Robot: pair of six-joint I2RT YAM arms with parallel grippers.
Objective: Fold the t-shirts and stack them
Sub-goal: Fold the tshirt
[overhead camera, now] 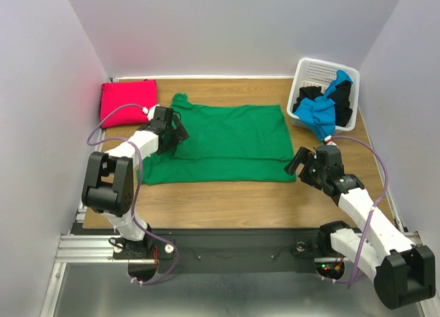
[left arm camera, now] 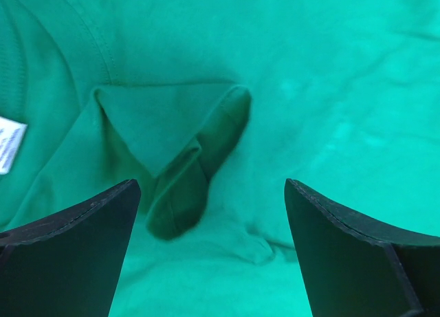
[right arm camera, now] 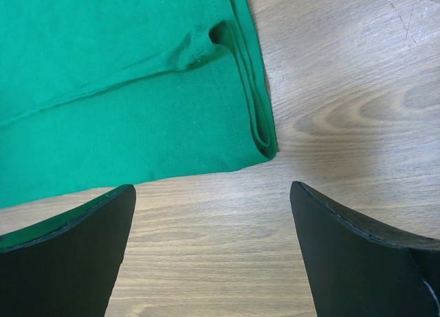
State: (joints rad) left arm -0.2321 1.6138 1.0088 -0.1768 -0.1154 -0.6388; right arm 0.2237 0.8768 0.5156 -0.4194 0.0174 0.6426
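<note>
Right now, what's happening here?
Both arms are at the bright green cloth t-shirt, partly folded on the wooden table: left gripper open over its left end, right gripper open by its near right corner, neither holding anything. A folded magenta-red t-shirt lies far left; blue and black t-shirts sit in the white lattice basket.

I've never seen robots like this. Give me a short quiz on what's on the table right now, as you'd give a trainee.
1. True or false: the left tool and the right tool both stand open, holding nothing.
2. Which lies spread out on the table? A the green t-shirt; B a black one; C a blue one.
3. Fill in: the folded magenta-red t-shirt lies at the table's far ___ corner.
Key: 1 true; 2 A; 3 left.
</note>
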